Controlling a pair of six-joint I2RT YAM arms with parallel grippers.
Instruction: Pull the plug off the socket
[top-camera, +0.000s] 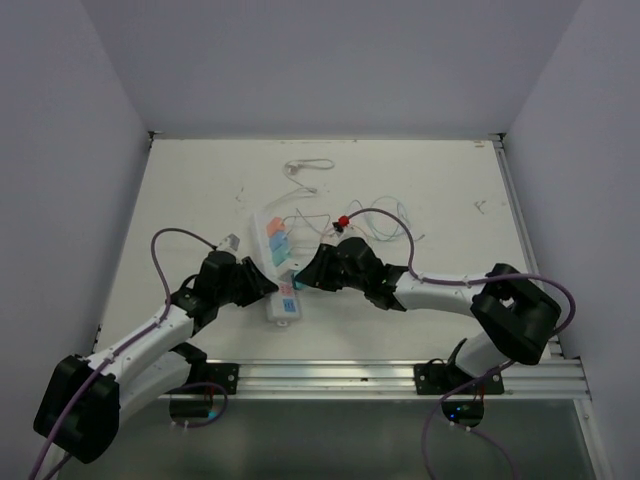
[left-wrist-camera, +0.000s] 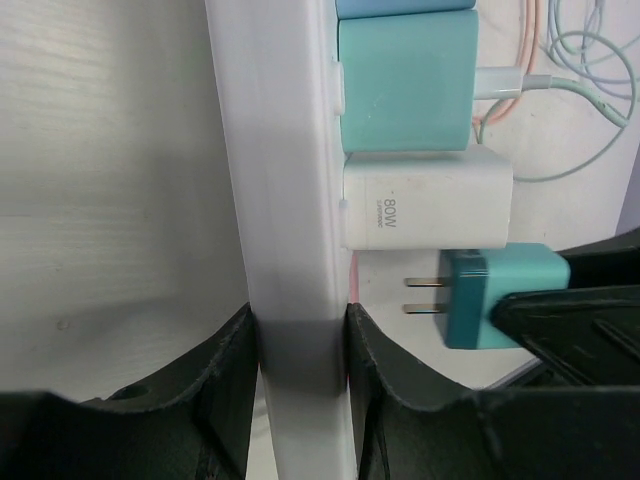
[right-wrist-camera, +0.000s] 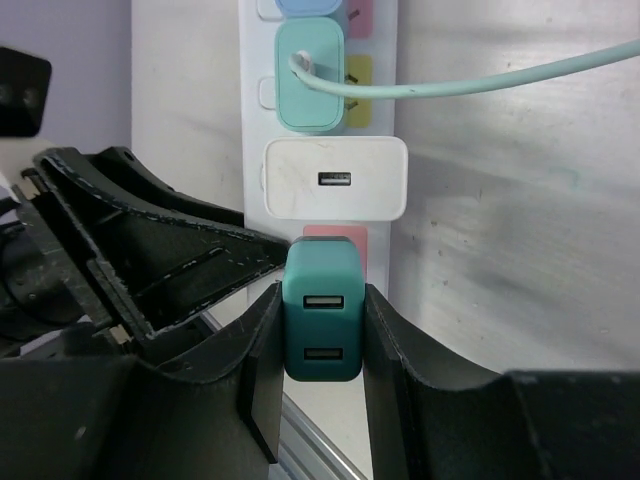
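The socket is a long white power strip (top-camera: 283, 312) lying near the middle of the table. My left gripper (top-camera: 264, 288) is shut on its near end, and its fingers (left-wrist-camera: 225, 385) clamp the strip's white side (left-wrist-camera: 285, 200). My right gripper (top-camera: 305, 277) is shut on the dark teal two-port plug (right-wrist-camera: 322, 320). The plug (left-wrist-camera: 490, 295) hangs clear of the strip with both prongs bare and out of the pink outlet face (right-wrist-camera: 350, 236). A white 80W charger (left-wrist-camera: 430, 200) and a mint charger (left-wrist-camera: 405, 80) sit plugged in beside it.
Thin mint, pink and white cables (top-camera: 375, 222) loop on the table behind the strip. A mint cable (right-wrist-camera: 500, 78) runs right from the mint charger (right-wrist-camera: 310, 90). A metal rail (top-camera: 400, 375) edges the table's near side.
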